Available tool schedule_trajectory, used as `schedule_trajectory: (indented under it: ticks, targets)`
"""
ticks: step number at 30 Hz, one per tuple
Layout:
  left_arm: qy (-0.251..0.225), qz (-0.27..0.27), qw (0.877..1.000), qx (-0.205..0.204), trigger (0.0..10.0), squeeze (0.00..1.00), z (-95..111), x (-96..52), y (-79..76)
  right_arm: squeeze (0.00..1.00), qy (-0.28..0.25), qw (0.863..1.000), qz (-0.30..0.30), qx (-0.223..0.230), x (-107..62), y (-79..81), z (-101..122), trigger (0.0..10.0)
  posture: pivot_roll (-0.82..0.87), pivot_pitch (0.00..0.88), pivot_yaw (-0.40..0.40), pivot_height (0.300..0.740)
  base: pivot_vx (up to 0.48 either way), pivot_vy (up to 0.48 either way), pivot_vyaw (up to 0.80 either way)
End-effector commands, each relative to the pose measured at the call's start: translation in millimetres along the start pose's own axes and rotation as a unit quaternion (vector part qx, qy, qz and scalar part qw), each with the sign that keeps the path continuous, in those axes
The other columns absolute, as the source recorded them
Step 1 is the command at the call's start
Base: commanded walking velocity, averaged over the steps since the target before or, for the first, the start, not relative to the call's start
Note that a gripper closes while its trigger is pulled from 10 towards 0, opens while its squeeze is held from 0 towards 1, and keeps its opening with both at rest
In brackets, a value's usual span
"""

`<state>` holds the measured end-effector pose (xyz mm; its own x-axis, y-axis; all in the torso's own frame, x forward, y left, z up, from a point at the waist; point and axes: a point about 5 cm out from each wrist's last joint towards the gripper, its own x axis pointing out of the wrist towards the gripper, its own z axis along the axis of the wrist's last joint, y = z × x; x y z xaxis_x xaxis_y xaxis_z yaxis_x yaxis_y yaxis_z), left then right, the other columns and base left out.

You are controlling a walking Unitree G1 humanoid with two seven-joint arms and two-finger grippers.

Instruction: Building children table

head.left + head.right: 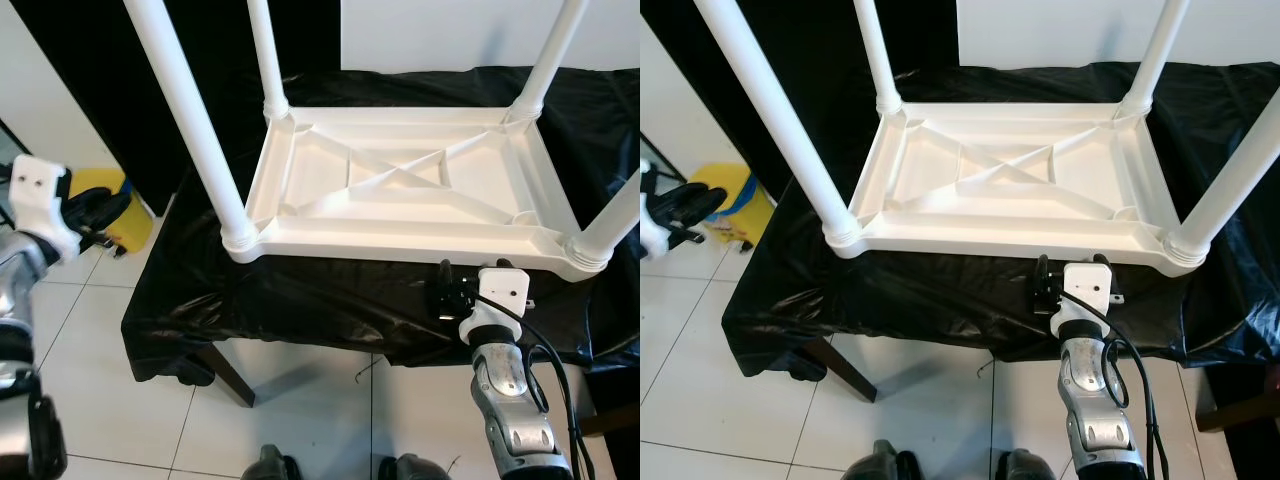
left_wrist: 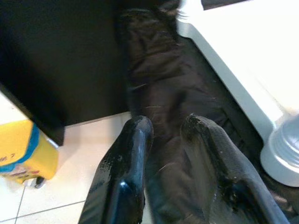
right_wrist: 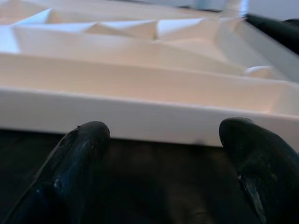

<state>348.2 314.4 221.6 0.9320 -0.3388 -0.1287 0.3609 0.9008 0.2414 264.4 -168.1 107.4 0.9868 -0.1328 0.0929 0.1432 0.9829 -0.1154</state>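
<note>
Four legs up, your upturned children's table (image 1: 400, 185) lies on the counter (image 1: 300, 300), long edge facing the right gripper (image 3: 163, 154) (jaws released, nearer); left gripper (image 2: 168, 154) seemingly barely parted.

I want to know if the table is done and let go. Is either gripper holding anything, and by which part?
Nothing is held. The right gripper is open just short of the upturned white table, near its rim; the left gripper is off to the side.
</note>
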Motion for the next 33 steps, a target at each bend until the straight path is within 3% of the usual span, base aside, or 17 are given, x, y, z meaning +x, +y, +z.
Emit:
schedule_trajectory:
  ticks: [1,5,6,8,13,19,21,22,23,29,33]
  targets:
    - [0.014,0.102,0.995,0.006,10.0,0.0,-6,0.4,9.2,0.0,0.016,1.0,0.009,-0.004,-1.5,2.1,-5,10.0,-0.04,0.094,0.037,0.74,0.0,0.0,0.0]
    - [0.007,0.16,0.987,0.029,10.0,0.0,5,16.6,9.6,0.0,0.033,0.999,0.031,-0.003,2.7,6.2,-6,10.0,-0.05,0.097,0.035,0.74,0.0,0.0,0.0]
    - [-0.009,0.197,0.98,0.019,10.0,0.0,13,23.2,11.1,0.0,0.043,0.998,0.045,-0.006,4.9,10.1,-8,10.0,-0.05,0.095,0.036,0.74,0.0,0.0,0.0]
    - [-0.024,0.211,0.977,-0.019,10.0,0.0,17,27.1,11.4,0.0,0.053,0.997,0.049,-0.004,6.6,13.2,-9,10.0,-0.05,0.096,0.04,0.74,0.0,0.0,0.0]
    - [-0.042,0.166,0.985,-0.02,10.0,0.0,25,46.0,-7.9,0.0,0.057,0.997,0.044,-0.004,13.2,15.1,-6,10.0,-0.06,0.098,0.047,0.74,0.0,0.0,0.0]
    - [-0.051,0.146,0.988,-0.028,10.0,0.0,27,52.9,-16.0,0.0,0.06,0.997,0.041,-0.004,16.4,14.5,-5,10.0,-0.06,0.098,0.052,0.74,0.0,0.0,0.0]
    - [-0.063,0.109,0.992,-0.033,10.0,0.0,30,63.2,-31.4,0.0,0.06,0.998,0.028,-0.005,22.4,11.0,-4,10.0,-0.06,0.098,0.053,0.74,0.0,0.0,0.0]
    - [-0.063,0.109,0.992,-0.033,10.0,0.0,30,63.2,-31.4,0.0,0.06,0.998,0.028,-0.005,22.4,11.0,-4,10.0,-0.06,0.098,0.053,0.74,0.0,0.0,0.0]
    - [-0.073,0.081,0.993,-0.035,10.0,0.0,31,70.5,-43.2,0.0,0.061,0.998,0.018,-0.005,27.3,7.6,-3,10.0,-0.06,0.1,0.054,0.74,0.0,0.0,0.0]
    - [-0.089,0.047,0.994,-0.05,10.0,0.0,32,78.1,-58.2,0.0,0.066,0.998,0.007,-0.005,33.1,4.7,-3,10.0,-0.05,0.101,0.053,0.74,0.0,0.0,0.0]
    - [-0.119,-0.007,0.992,-0.048,10.0,0.0,37,88.3,-87.8,0.0,0.073,0.997,-0.014,-0.01,41.4,-5.6,-4,10.0,-0.03,0.105,0.049,0.74,0.0,0.0,0.0]
